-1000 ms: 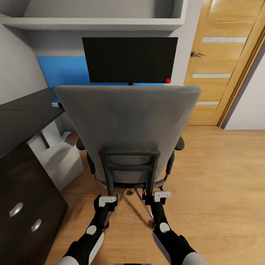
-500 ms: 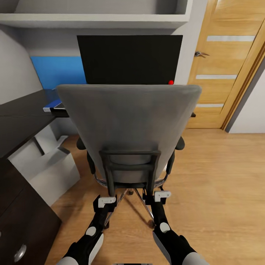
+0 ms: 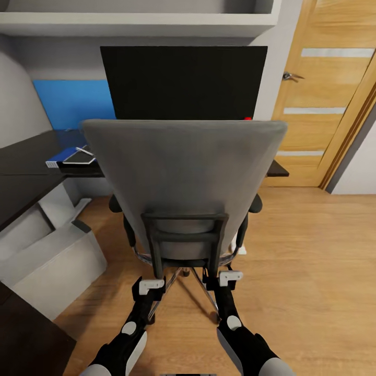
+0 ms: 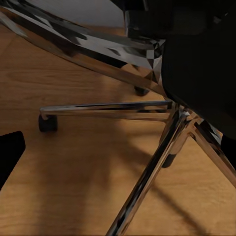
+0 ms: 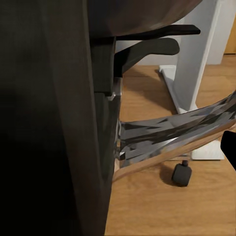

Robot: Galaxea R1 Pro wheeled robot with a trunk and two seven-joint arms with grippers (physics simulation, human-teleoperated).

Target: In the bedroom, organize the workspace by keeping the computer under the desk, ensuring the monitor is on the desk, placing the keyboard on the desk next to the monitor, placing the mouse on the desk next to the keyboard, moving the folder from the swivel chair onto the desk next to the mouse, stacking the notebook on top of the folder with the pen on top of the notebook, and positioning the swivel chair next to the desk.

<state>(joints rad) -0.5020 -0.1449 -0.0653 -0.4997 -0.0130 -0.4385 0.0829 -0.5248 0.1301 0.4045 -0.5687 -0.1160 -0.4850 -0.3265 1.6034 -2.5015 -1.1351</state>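
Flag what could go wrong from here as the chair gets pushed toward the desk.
1. The chair back hides the desk edge and the monitor stand, so it could bump them unseen.
2. The folder stack lies near the desk's front edge; a jolt might shift it.
3. The casters could swing the chair off line toward the computer.

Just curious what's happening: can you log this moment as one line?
phase: pushing swivel chair toward desk | left gripper and right gripper: at chair's back frame | monitor: on desk
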